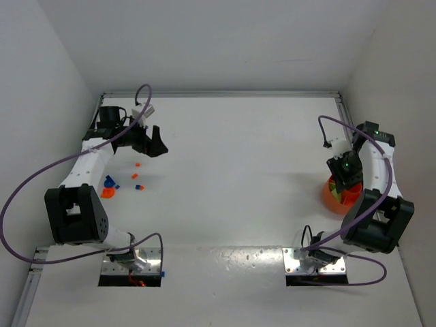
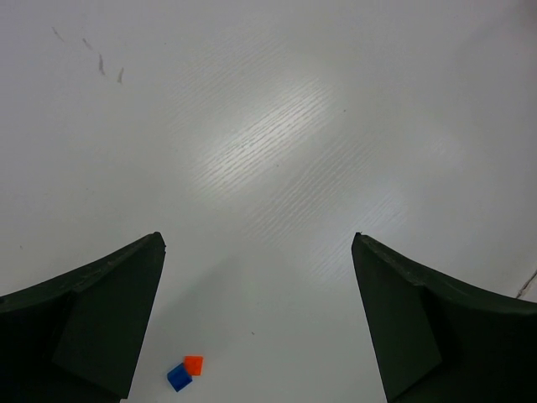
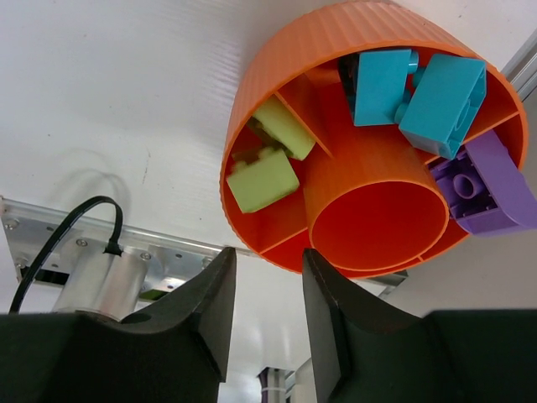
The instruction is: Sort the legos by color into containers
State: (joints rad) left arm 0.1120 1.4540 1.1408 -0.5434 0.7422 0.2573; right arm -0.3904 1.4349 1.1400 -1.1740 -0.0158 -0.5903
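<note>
The orange bowl [image 3: 277, 67] lies under my right gripper [image 3: 268, 252], whose jaws stand a little apart with nothing between them, just off the bowl's near rim. Its ring compartments hold lime green legos [image 3: 263, 180], cyan legos [image 3: 442, 94] and a purple one [image 3: 487, 189]; the central cup [image 3: 377, 222] shows no brick. My left gripper [image 2: 258, 243] hangs wide open over bare table, with a blue brick [image 2: 179, 377] and an orange brick [image 2: 194, 364] touching each other near its left finger. From above, loose orange and blue legos [image 1: 138, 186] lie beside the left arm, and the bowl [image 1: 332, 199] sits at the right.
A metal rail [image 1: 344, 109] and white walls border the table on the right and at the back. The right arm's mounting plate [image 3: 168, 252] and a black cable [image 3: 67, 235] lie close to the bowl. More small bricks [image 1: 107, 188] sit near the left arm's base.
</note>
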